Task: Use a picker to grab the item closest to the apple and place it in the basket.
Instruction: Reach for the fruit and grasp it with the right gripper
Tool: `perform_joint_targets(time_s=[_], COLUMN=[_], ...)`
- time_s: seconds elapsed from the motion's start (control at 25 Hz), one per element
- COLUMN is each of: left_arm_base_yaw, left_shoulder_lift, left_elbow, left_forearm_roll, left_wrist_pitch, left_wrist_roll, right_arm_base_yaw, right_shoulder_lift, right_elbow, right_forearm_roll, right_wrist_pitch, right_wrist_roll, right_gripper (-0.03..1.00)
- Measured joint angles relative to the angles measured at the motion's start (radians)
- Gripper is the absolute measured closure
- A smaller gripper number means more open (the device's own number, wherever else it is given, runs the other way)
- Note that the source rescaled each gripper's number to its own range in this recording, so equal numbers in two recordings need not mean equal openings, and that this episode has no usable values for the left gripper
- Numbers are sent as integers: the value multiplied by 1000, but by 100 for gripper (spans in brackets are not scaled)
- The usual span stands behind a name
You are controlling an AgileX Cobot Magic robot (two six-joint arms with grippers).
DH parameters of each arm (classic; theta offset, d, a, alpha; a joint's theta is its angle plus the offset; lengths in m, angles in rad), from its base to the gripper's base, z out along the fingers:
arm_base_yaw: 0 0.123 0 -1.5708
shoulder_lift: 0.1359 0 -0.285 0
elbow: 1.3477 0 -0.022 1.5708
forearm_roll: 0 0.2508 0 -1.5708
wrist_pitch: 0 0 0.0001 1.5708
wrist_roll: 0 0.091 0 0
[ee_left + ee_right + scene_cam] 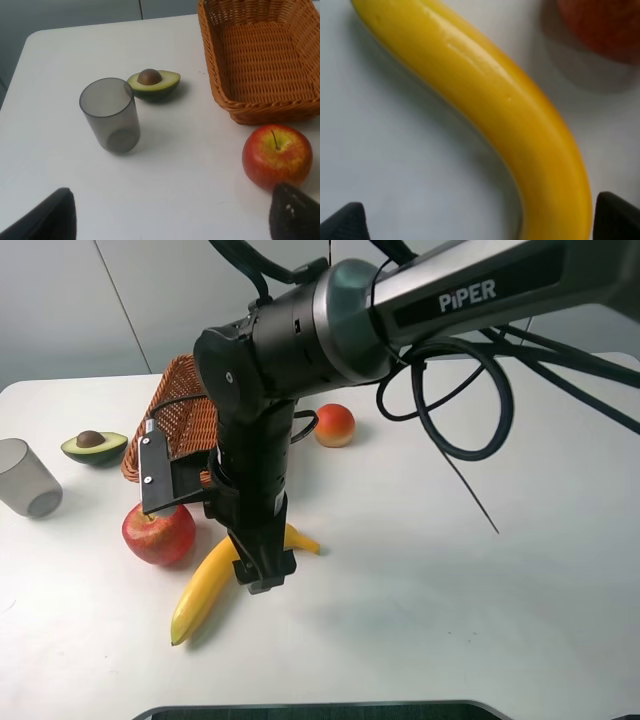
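A yellow banana [203, 588] lies on the white table right beside the red apple [158, 532]. My right gripper [264, 578] has reached across from the right and points down over the banana's upper end. In the right wrist view the banana [510, 115] fills the frame, the apple [605, 25] is in a corner, and the right gripper [480, 222] is open with one dark fingertip on each side of the banana. The wicker basket [178, 400] lies behind the apple. My left gripper [175, 222] is open and holds nothing, short of the apple [276, 155] and basket [240, 107].
A halved avocado [93, 446] and a grey translucent cup [27, 478] stand at the far left. An orange-red fruit [334, 425] sits right of the basket. The right arm's black cables [470, 410] hang over the table's middle.
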Motion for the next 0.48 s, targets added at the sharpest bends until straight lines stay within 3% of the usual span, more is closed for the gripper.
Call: perform_joint_targets(time_s=[0.48], left_arm_base_yaw=[0], left_shoulder_lift=[0], left_elbow=[0], left_forearm_roll=[0], left_wrist_pitch=[0], left_wrist_roll=[0], right_arm_base_yaw=[-24], right_shoulder_lift=[56], right_elbow=[-8], right_forearm_roll=[-19], right_wrist_pitch=[-50], right_wrist_roll=[0], right_gripper=[4])
